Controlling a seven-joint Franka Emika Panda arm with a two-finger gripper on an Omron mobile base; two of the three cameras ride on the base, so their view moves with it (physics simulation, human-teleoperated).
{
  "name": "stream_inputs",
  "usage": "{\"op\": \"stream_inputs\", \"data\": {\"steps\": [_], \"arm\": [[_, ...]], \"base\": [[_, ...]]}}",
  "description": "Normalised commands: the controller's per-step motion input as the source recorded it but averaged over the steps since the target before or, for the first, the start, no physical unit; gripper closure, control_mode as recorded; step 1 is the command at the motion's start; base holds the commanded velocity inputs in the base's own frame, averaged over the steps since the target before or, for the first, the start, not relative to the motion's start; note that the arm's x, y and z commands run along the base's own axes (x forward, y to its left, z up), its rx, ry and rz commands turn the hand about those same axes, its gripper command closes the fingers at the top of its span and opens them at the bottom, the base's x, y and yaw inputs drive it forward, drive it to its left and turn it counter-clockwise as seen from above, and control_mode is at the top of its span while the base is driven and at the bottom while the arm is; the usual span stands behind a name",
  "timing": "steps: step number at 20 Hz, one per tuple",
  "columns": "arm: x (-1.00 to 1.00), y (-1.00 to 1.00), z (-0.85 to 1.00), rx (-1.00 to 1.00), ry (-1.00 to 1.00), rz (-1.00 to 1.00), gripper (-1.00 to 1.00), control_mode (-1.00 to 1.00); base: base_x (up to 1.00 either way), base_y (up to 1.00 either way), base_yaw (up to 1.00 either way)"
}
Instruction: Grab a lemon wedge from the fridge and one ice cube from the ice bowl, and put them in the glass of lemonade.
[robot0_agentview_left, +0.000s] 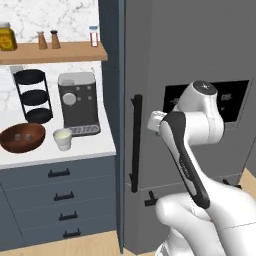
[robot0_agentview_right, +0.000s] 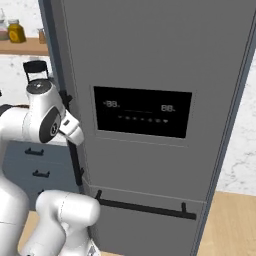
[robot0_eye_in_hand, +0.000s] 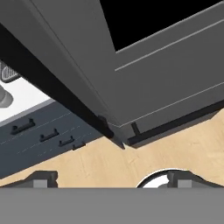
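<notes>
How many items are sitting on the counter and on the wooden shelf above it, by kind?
Counter:
Wooden ice bowl: 1
Glass of lemonade: 1
Coffee machine: 1
Black three-tier rack: 1
Shelf:
Yellow jar: 1
Brown shakers: 2
Small white bottle: 1
Total: 8

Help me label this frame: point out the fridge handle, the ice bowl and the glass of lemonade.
fridge handle (robot0_agentview_left: 135, 142), left base view, middle of the black vertical bar.
ice bowl (robot0_agentview_left: 31, 143), left base view, brown front wall.
glass of lemonade (robot0_agentview_left: 63, 141), left base view, whitish side.
</notes>
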Motion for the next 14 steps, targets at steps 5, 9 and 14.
{"op": "stream_inputs", "data": {"steps": [5,9,14], "arm": [[0.00,0.00,0.00,0.00,0.00,0.00,-1.00,1.00],[0.00,0.00,0.00,0.00,0.00,0.00,-1.00,1.00],[0.00,0.00,0.00,0.00,0.00,0.00,-1.00,1.00]], "base": [[-0.29,0.25,-0.28],[-0.15,0.31,-0.29],[-0.19,0.49,-0.13]]}}
